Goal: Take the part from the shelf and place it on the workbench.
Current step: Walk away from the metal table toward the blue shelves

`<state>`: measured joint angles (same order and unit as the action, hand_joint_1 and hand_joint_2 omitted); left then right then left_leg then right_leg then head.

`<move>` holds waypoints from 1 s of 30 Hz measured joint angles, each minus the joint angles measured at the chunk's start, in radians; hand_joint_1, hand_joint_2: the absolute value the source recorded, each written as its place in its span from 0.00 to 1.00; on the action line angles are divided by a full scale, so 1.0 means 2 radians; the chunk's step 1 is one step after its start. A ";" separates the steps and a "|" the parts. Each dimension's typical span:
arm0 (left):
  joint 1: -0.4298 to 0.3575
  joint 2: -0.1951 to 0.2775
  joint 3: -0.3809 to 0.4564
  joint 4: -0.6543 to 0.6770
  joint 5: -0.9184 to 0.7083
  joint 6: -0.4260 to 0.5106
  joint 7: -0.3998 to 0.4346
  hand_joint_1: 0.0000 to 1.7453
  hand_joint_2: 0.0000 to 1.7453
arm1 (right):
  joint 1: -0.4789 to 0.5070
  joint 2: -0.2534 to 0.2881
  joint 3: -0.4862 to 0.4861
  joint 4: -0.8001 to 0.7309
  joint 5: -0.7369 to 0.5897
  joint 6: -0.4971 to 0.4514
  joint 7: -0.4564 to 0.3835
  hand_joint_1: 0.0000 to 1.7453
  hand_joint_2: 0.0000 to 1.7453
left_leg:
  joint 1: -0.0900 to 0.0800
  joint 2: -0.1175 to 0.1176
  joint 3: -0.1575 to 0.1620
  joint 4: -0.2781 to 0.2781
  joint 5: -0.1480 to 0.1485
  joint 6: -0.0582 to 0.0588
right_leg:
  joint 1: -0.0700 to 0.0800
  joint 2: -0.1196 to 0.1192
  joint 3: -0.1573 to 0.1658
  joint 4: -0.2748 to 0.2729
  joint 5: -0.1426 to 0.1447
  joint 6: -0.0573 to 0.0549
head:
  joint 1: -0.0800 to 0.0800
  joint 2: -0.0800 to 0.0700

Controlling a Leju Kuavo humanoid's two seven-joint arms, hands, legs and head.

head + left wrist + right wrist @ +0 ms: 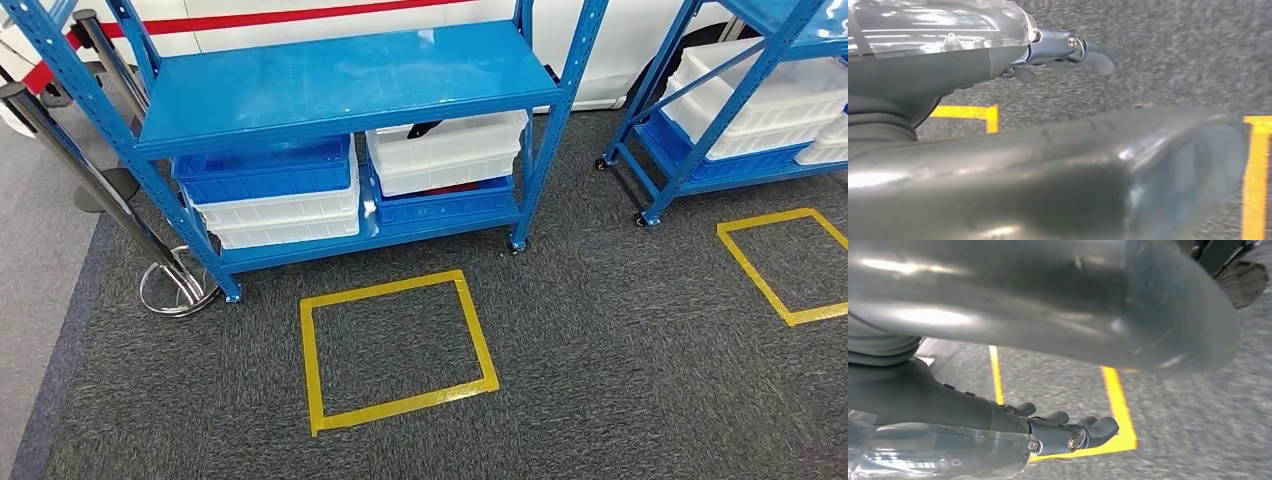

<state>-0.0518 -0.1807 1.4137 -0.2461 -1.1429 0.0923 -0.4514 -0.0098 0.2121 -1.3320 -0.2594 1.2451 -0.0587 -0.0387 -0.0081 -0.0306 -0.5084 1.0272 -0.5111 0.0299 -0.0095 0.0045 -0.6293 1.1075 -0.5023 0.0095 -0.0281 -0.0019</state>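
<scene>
Head view, upper left to centre: shows a blue shelf (340,80) standing on grey carpet (620,380). Carries, on the lower board at left, a blue bin (265,175) stacked on white bins (280,215); at right, a white bin (445,155) stacked on a second blue bin (445,207). Places the part, as far as can be told, at the top of the right-hand white bin: a dark object (424,130) pokes over the rim just under the upper board, too small to identify further. Marks the carpet below the shelf, centre frame, with a yellow tape square (385,287). Includes at the right edge a second blue shelf (700,150) with more bins and a second tape square (758,280); at far left, a slanting stanchion post (90,180).

Left wrist view: presents the left robot hand (1063,50) released, fingers extended, grasping nothing, above carpet.

Right wrist view: presents the right robot hand (1063,427) likewise released, fingers loosely bent and apart, above carpet and yellow tape.
</scene>
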 joint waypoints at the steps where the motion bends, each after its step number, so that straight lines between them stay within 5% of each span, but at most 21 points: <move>1: 0.000 0.000 0.000 0.000 0.000 0.000 0.000 0.00 0.00 | 0.000 0.000 0.000 0.000 0.000 0.000 0.000 0.00 0.00 | -0.001 0.000 0.002 0.000 -0.005 -0.003 | 0.001 0.000 0.002 -0.014 0.014 -0.003 | 0.000 0.000; 4: -0.001 0.000 0.000 0.000 0.000 0.000 0.001 0.00 0.00 | 0.000 0.000 0.000 0.000 0.000 0.001 0.000 0.00 0.00 | -0.002 -0.001 0.010 0.006 -0.010 -0.012 | 0.001 0.001 0.011 -0.024 0.017 -0.012 | 0.000 0.000; 6: -0.001 0.000 0.000 0.000 0.000 0.000 0.001 0.00 0.00 | 0.000 0.000 -0.001 0.000 0.001 0.002 0.000 0.00 0.00 | -0.001 0.003 0.001 0.033 -0.015 -0.017 | -0.001 -0.001 0.024 -0.029 0.013 -0.018 | -0.002 0.000; 9: -0.003 0.000 0.000 0.000 0.000 0.000 0.001 0.00 0.00 | 0.000 0.000 -0.001 0.000 0.001 0.002 0.000 0.00 0.00 | 0.004 0.009 -0.053 0.117 -0.048 -0.025 | -0.002 -0.002 0.037 -0.033 0.004 -0.021 | -0.004 0.000; 11: -0.002 0.000 0.000 0.000 0.000 0.000 0.001 0.00 0.00 | 0.000 0.000 -0.002 0.000 0.001 0.002 0.000 0.00 0.00 | 0.007 0.011 -0.078 0.135 -0.058 -0.028 | -0.002 -0.002 0.047 -0.033 -0.005 -0.020 | -0.004 0.000; 13: 0.000 0.000 0.000 0.000 0.000 0.001 0.002 0.00 0.00 | 0.001 0.000 -0.003 0.000 0.001 0.002 0.000 0.00 0.00 | 0.009 0.012 -0.076 0.094 -0.029 -0.029 | -0.002 -0.002 0.060 -0.033 -0.015 -0.018 | -0.004 0.000; 14: 0.001 0.000 0.000 0.000 0.000 0.001 0.002 0.00 0.00 | 0.001 0.000 -0.003 0.000 0.002 0.002 0.000 0.00 0.00 | 0.009 0.013 -0.070 0.062 -0.002 -0.027 | -0.002 -0.002 0.066 -0.033 -0.020 -0.017 | -0.004 0.000; 16: 0.002 0.000 0.000 0.000 0.000 0.001 0.003 0.00 0.00 | 0.002 0.000 -0.004 0.000 0.003 0.003 0.001 0.00 0.00 | 0.006 0.015 -0.060 0.022 0.028 -0.021 | -0.002 -0.002 0.075 -0.033 -0.030 -0.011 | -0.004 0.000; 19: 0.002 0.000 0.000 0.000 0.000 0.001 0.004 0.00 0.00 | 0.000 0.001 -0.004 0.000 0.005 0.004 0.001 0.00 0.00 | 0.004 0.014 -0.048 0.011 0.028 -0.010 | -0.002 -0.002 0.085 -0.028 -0.033 0.000 | -0.003 0.000; 21: 0.001 0.000 0.000 0.000 0.000 0.001 0.004 0.00 0.00 | -0.002 0.001 -0.004 0.000 0.005 0.004 0.001 0.00 0.00 | 0.005 0.012 -0.034 0.003 0.026 -0.002 | -0.003 -0.002 0.076 -0.002 -0.032 0.004 | -0.002 0.000; 24: -0.001 0.000 0.000 0.000 0.000 0.001 0.004 0.00 0.00 | -0.003 0.001 -0.004 0.000 0.006 0.004 0.001 0.00 0.00 | 0.005 0.012 -0.021 -0.001 0.018 0.004 | -0.003 -0.002 0.022 0.075 -0.061 0.007 | -0.001 0.000; 26: 0.000 0.000 0.000 0.000 0.000 0.001 0.004 0.00 0.00 | -0.003 0.001 -0.004 0.000 0.006 0.004 0.002 0.00 0.00 | 0.005 0.010 -0.013 -0.001 0.010 0.004 | -0.003 -0.002 -0.009 0.098 -0.076 0.009 | -0.001 0.000; 28: 0.001 0.000 0.000 0.000 0.000 0.001 0.004 0.00 0.00 | -0.001 0.000 -0.004 0.000 0.006 0.004 0.002 0.00 0.00 | 0.005 0.008 0.000 -0.001 0.000 0.001 | -0.003 -0.002 -0.014 0.068 -0.053 0.008 | -0.001 0.000; 30: 0.001 -0.001 0.001 0.000 0.000 0.001 0.004 0.00 0.00 | 0.001 0.000 -0.004 0.000 0.006 0.004 0.001 0.00 0.00 | 0.004 0.007 0.012 -0.001 -0.011 -0.003 | -0.002 -0.002 -0.007 0.012 -0.002 0.004 | -0.001 0.000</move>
<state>-0.0495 -0.1822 1.4148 -0.2468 -1.1439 0.0938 -0.4427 -0.0071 0.2129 -1.3401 -0.2594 1.2574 -0.0506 -0.0358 0.0009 -0.0157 -0.4835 1.0251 -0.5337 0.0243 -0.0131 -0.0001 -0.6424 1.1310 -0.5070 0.0171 -0.0302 -0.0020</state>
